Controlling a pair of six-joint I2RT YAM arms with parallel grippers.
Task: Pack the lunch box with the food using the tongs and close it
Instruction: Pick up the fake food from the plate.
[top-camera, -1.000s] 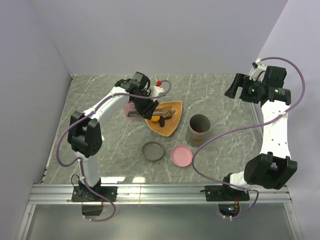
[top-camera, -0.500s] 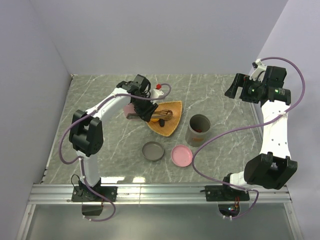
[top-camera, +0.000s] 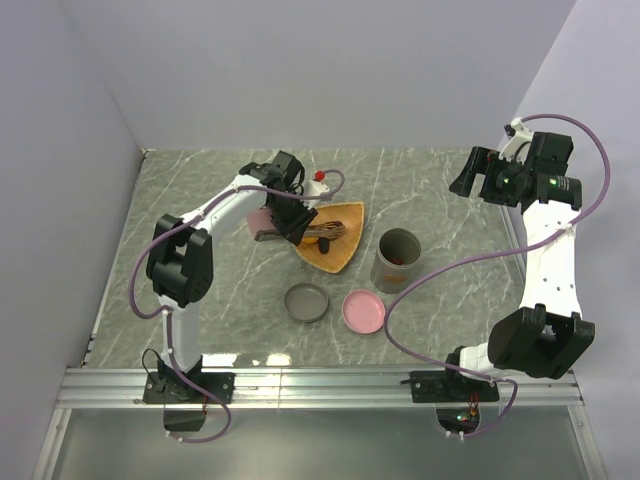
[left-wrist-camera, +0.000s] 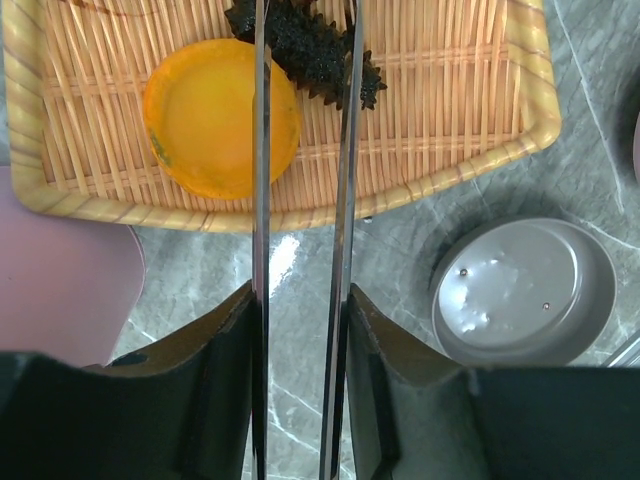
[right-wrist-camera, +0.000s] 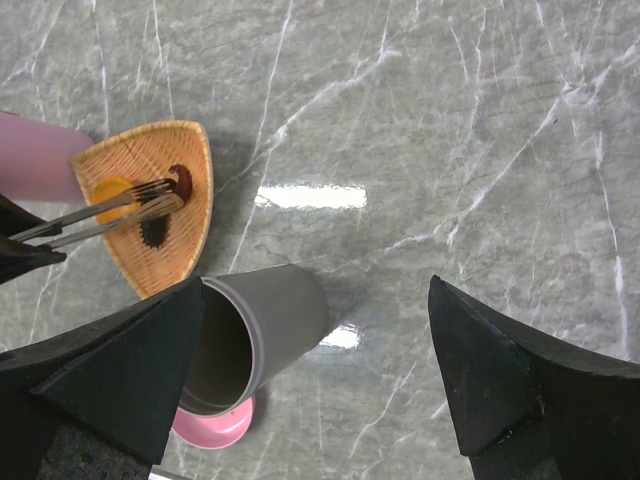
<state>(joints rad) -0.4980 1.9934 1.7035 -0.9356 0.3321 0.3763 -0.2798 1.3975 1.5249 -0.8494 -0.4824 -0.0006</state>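
The left wrist view showed the left gripper (left-wrist-camera: 298, 315) closed on the tongs (left-wrist-camera: 345, 150), one finger pressed against the outside of each slender arm at the bottom of the frame. The two arms ran up the middle of the frame, nearly parallel with a narrow gap, over a woven plate (left-wrist-camera: 500, 120). The food lay on that plate: an orange disc (left-wrist-camera: 220, 115) at upper left, overlapped at its edge by the left arm, and a dark spiky piece (left-wrist-camera: 310, 45) at top centre beneath both arms. The tips were cut off by the top edge, so whether anything was pinched could not be told.

In the overhead view the grey lunch box (top-camera: 398, 258) stood open to the right of the plate, with a grey lid (top-camera: 306, 302) and a pink lid (top-camera: 363, 311) lower on the worktop (top-camera: 180, 190). The right gripper (right-wrist-camera: 318, 290) was held wide open and empty at far right.

The picking up of one piece was judged to be the step in hand. It would best be done with a gentle squeeze until the piece was trapped near the tips, then a straight lift clear of the rim. No sideways sweep should be made, lest the disc be pushed off.
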